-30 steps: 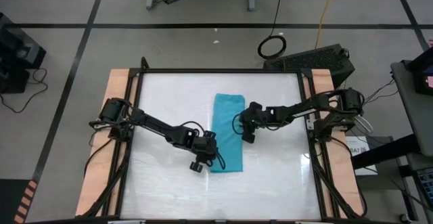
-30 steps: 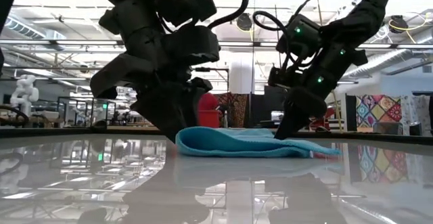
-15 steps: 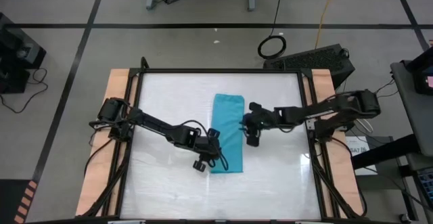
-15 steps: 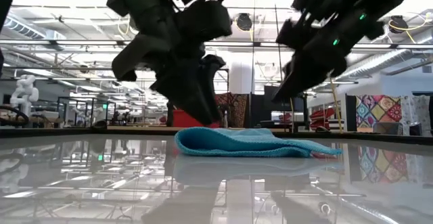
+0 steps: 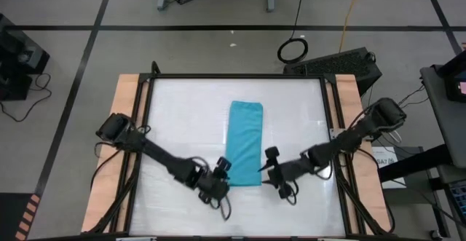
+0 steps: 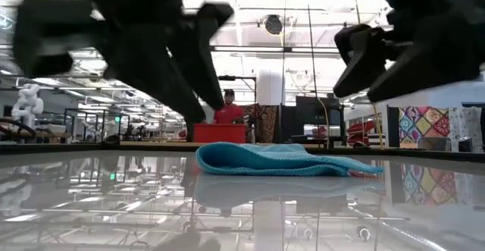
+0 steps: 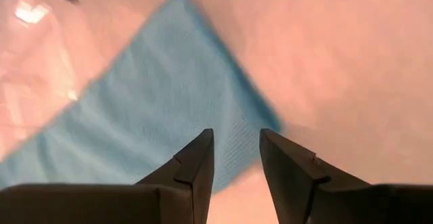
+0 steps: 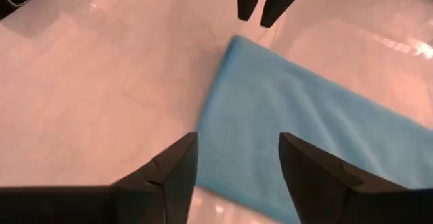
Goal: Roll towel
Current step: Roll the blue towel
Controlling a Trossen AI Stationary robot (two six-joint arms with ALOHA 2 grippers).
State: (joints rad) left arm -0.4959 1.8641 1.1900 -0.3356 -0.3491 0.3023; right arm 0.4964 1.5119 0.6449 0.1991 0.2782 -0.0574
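Towel (image 5: 245,143): turquoise, folded to a long narrow strip, lying flat mid-worktop (image 5: 182,110), long edges running front to back; in the low view its near end shows a slightly raised fold.

Left end effector (image 5: 223,167): just off the strip's near left corner, fingers (image 7: 196,166) a narrow gap apart, holding nothing.

Right end effector (image 5: 268,164): just off the near right corner, fingers (image 8: 177,170) spread wider, holding nothing.

Open room: bare worktop on both long sides and beyond the far edge.
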